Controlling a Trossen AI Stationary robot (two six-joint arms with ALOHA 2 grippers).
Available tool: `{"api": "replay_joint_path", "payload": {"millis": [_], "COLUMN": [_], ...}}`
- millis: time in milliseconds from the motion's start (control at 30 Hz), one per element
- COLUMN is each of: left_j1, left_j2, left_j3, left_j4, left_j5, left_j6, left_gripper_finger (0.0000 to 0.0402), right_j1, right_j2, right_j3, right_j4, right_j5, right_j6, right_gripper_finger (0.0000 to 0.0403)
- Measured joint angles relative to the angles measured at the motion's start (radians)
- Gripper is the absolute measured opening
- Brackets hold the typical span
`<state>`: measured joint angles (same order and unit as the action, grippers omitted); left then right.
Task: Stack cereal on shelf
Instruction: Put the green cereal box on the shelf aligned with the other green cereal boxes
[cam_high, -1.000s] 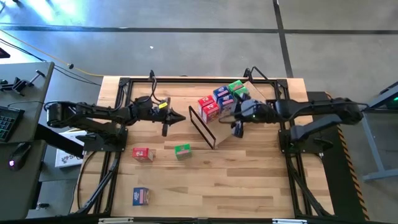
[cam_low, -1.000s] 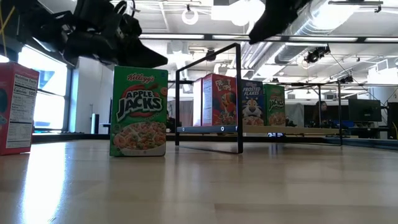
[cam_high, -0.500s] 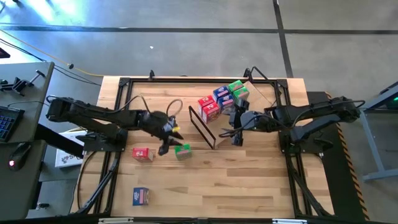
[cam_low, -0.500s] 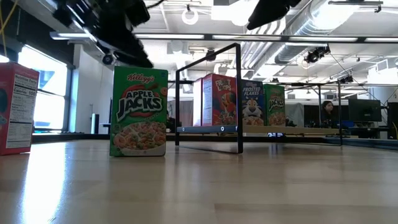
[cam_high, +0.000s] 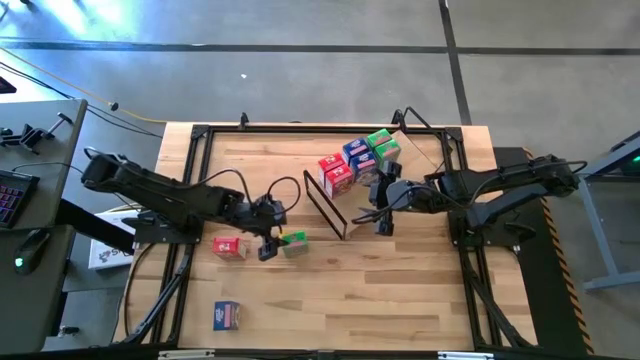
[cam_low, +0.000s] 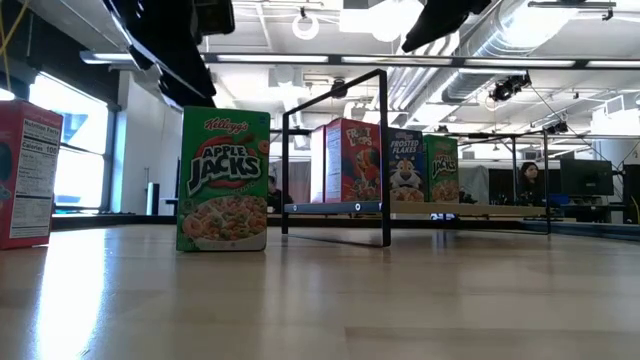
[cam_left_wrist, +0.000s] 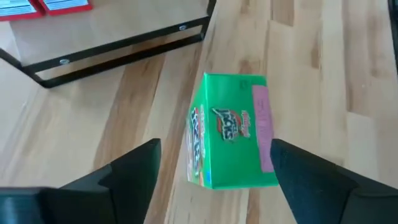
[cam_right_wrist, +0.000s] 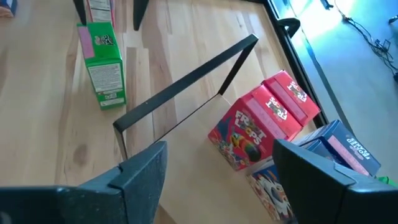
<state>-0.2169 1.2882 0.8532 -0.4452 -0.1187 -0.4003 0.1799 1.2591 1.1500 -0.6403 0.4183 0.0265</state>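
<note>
A green Apple Jacks cereal box (cam_high: 293, 241) stands upright on the tabletop, also seen in the left wrist view (cam_left_wrist: 230, 130) and the low view (cam_low: 223, 178). My left gripper (cam_high: 268, 245) hovers open above it (cam_left_wrist: 216, 146), touching nothing. The shelf (cam_high: 420, 152) is a slanted plywood board with a black wire frame (cam_high: 325, 205); several red, blue and green boxes (cam_high: 352, 160) stand on it. My right gripper (cam_high: 380, 215) is open and empty (cam_right_wrist: 221, 146) beside the frame, near the red Froot Loops box (cam_right_wrist: 261, 124).
A red box (cam_high: 230, 247) stands to the left of the green one, and a blue box (cam_high: 227, 316) stands near the front left corner. Bare tabletop lies in front of the wire frame (cam_right_wrist: 186, 87) and toward the near right.
My left gripper has swung from the table's middle toward the near edge and come down over the green box. My right gripper has drawn back a little from the shelved boxes toward the near edge. No box has moved.
</note>
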Motion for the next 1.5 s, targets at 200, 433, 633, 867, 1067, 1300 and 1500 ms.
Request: {"api": "replay_joint_path", "payload": {"millis": [200, 433, 633, 867, 1067, 1300, 1500], "left_j1": [-0.019, -0.029, -0.025, -0.03, -0.048, -0.079, -0.075], "left_j2": [0.046, 0.055, 0.053, 0.072, 0.105, 0.122, 0.12], "left_j3": [0.001, 0.008, 0.057, 0.058, 0.063, 0.057, 0.098], "left_j4": [0.007, 0.005, -0.023, -0.069, -0.061, -0.087, -0.142], "left_j5": [0.011, 0.004, 0.005, -0.01, -0.015, -0.025, -0.036], "left_j6": [-0.01, 0.02, 0.035, -0.015, -0.018, -0.006, 0.005], "left_gripper_finger": [0.0296, 0.0296, 0.0296, 0.0296, 0.0296, 0.0296, 0.0296], "right_j1": [0.0, 0.0, 0.0, 0.0, 0.0, 0.0, 0.0], "right_j2": [0.0, 0.0, 0.0, 0.0, 0.0, 0.005, 0.005], "right_j3": [0.0, 0.0, 0.0, 0.0, 0.0, -0.001, -0.001], "right_j4": [-0.01, -0.007, -0.008, -0.009, -0.011, -0.015, -0.009], "right_j5": [-0.002, -0.002, 0.001, 0.001, 0.001, -0.008, -0.007], "right_j6": [-0.001, -0.011, -0.027, -0.027, -0.027, -0.027, -0.027], "right_gripper_finger": [0.0278, 0.0278, 0.0278, 0.0278, 0.0278, 0.0278, 0.0278]}}
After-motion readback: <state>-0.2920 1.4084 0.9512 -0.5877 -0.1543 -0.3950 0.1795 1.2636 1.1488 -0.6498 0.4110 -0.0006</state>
